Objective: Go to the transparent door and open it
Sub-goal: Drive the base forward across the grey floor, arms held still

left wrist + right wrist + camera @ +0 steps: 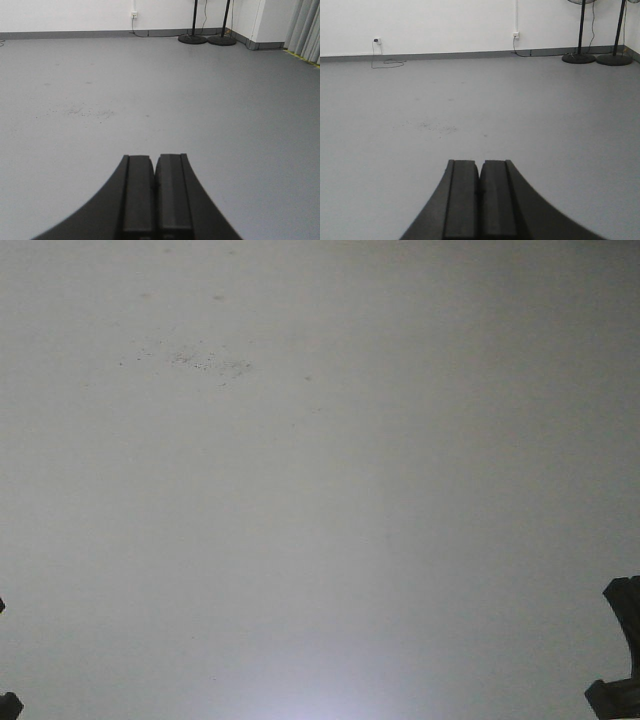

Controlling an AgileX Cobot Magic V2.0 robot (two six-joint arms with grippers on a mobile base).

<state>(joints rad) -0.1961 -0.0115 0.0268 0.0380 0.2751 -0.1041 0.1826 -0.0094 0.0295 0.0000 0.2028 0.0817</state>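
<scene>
The transparent door is out of view in every frame. My left gripper (pixel 154 162) is shut, its two black pads pressed together with nothing between them, pointing low over grey floor. My right gripper (pixel 480 167) is shut too and holds nothing, also above bare grey floor. In the front view only grey floor shows, with dark parts of the arms at the lower left corner (pixel 8 705) and the right edge (pixel 620 650).
A white wall with a grey baseboard (pixel 445 55) runs along the back, with outlets and a loose cable (pixel 387 62). Two black round stand bases (pixel 206 39) stand at the far right. Grey curtains (pixel 305 30) hang at the right. A scuffed speckled patch (pixel 80 111) marks the floor.
</scene>
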